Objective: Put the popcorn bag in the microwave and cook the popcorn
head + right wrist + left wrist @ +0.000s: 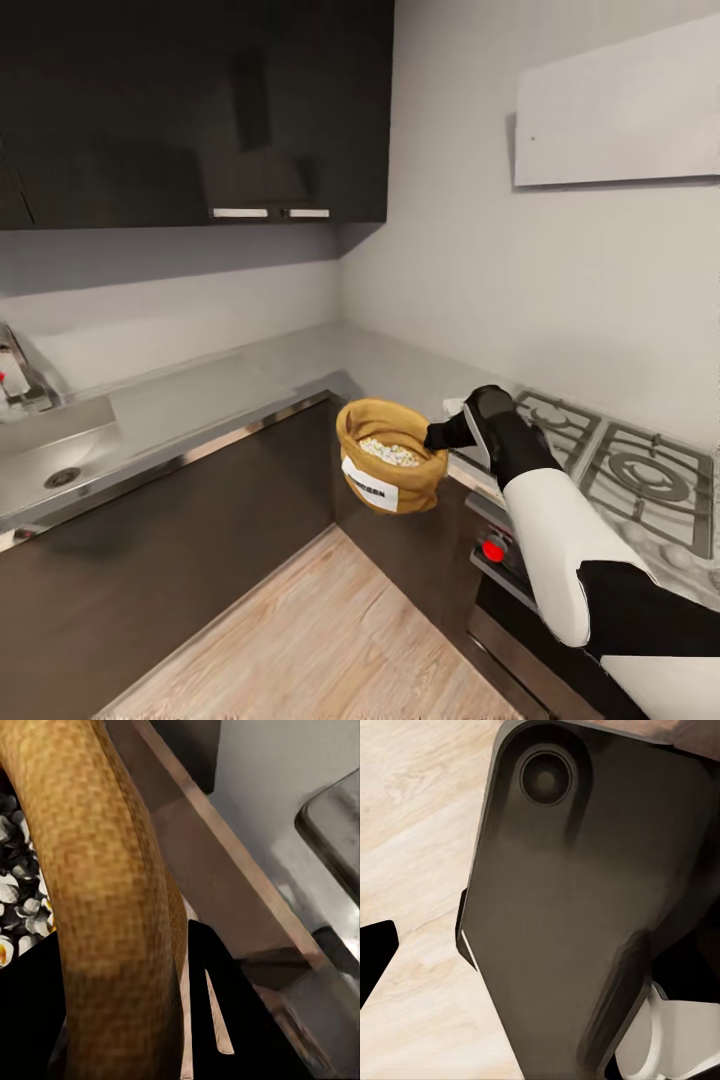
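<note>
Tan cloth popcorn bag (390, 455) w/ white label hangs upright at your R gripper's (437, 436) 9 o'clock, fingers pinched on its rolled rim.

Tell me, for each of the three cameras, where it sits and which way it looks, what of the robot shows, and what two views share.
Head view: on the robot's head, looking forward and down at the countertop corner, sink and hob; the right arm holds the popcorn bag over the floor.
Left wrist view: near the left gripper, facing the wooden floor; a dark robot part blocks much of it.
Right wrist view: near the right gripper, close on the bag's rolled rim.
Shared: head and right wrist views both show the bag and popcorn.
</note>
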Tool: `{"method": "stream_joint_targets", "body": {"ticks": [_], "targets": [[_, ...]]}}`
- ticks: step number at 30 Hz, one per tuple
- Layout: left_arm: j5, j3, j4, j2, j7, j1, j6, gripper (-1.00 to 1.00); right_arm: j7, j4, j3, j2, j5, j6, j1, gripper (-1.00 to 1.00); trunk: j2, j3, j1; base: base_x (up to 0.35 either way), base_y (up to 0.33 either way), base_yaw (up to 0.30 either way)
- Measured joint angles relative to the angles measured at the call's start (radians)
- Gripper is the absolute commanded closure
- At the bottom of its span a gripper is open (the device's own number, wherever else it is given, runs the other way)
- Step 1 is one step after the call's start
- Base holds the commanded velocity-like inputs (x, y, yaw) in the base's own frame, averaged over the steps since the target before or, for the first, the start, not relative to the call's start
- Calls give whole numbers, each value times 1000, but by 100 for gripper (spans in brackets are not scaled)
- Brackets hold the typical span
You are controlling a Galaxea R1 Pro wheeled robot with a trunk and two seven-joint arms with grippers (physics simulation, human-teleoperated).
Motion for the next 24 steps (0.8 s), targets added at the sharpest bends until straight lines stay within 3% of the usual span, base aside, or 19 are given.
{"method": "stream_joint_targets", "body": {"ticks": [14, 24], "targets": [[-1, 0, 0, -1, 0, 0, 0, -100, -3, 11, 0, 0, 2, 0, 0, 100, 0, 0, 0, -303, 154, 0], [1, -1, 0, 1, 0, 0, 0, -100, -4, 10, 0, 0, -1, 0, 0, 100, 0, 12, 0, -308, 20, 0]]}}
